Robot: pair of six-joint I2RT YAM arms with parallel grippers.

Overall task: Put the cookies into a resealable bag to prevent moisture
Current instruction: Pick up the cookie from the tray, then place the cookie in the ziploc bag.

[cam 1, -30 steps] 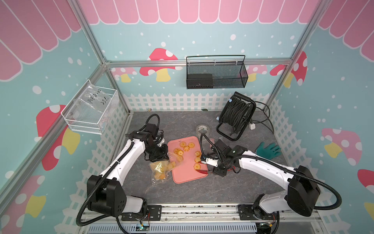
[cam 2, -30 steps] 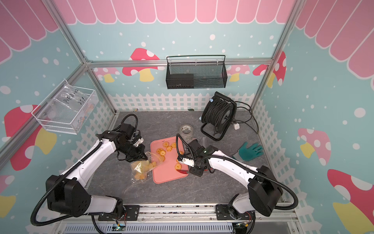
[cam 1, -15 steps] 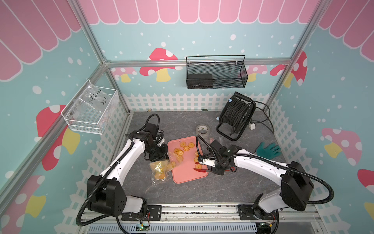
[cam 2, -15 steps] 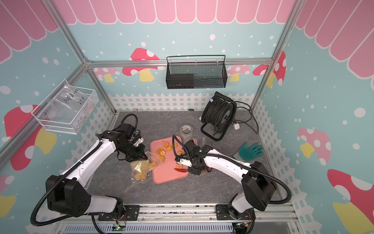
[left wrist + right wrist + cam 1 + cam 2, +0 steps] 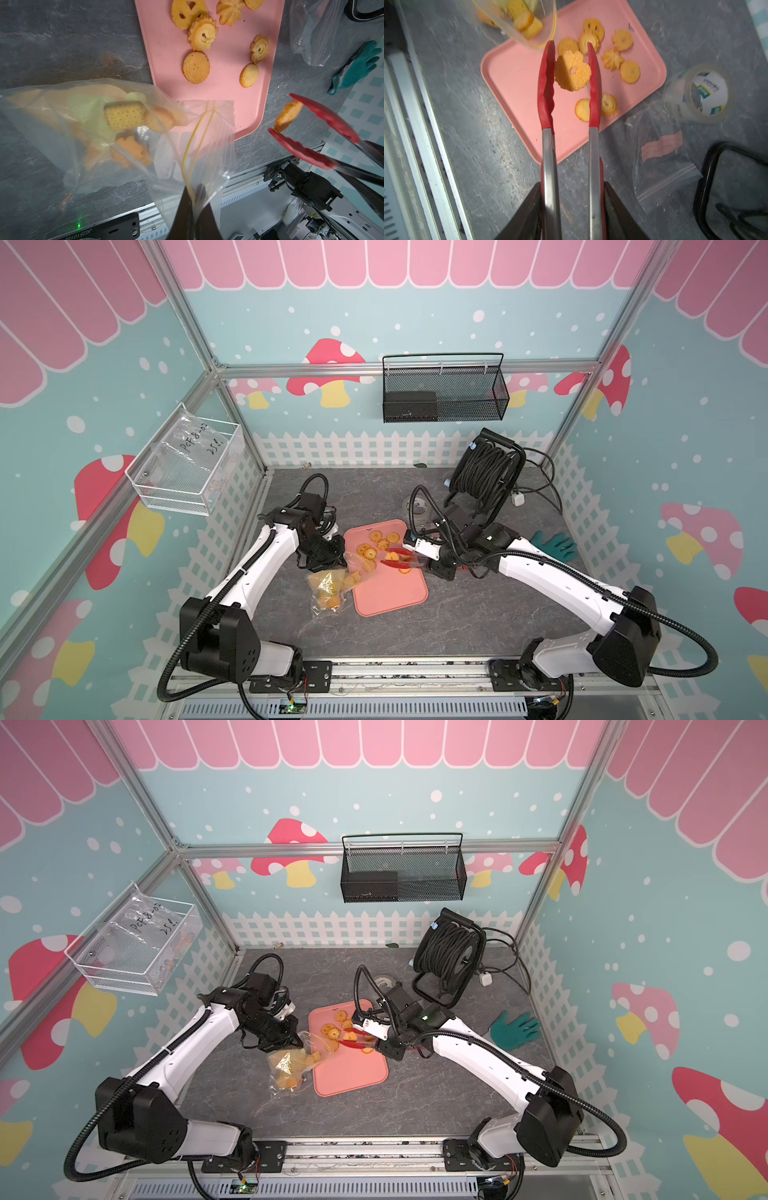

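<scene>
Several golden cookies [image 5: 196, 67] lie on the pink tray [image 5: 390, 589], also seen in the right wrist view as cookies [image 5: 630, 71] on the tray [image 5: 512, 83]. My left gripper [image 5: 192, 193] is shut on the yellow-zip rim of the clear resealable bag [image 5: 83, 124]. It holds the bag's mouth [image 5: 529, 31] up at the tray's left edge, with several cookies inside. My right gripper [image 5: 572, 187] is shut on red-tipped steel tongs [image 5: 548, 145]. The tongs pinch one scalloped cookie [image 5: 572, 70] above the tray, just short of the bag's mouth. In both top views the tongs' cookie [image 5: 394, 558] hangs right of the bag [image 5: 332, 585].
A tape roll [image 5: 704, 93] and a second clear bag with pink strips [image 5: 662, 145] lie behind the tray. A black cable reel [image 5: 486, 472] stands at the back right and a green glove [image 5: 555, 545] lies at the right. A black mesh basket [image 5: 444, 393] hangs on the back wall.
My right arm has carried the tongs leftward over the tray toward the bag, and the tongs have narrowed onto a cookie. The left arm and bag have stayed put.
</scene>
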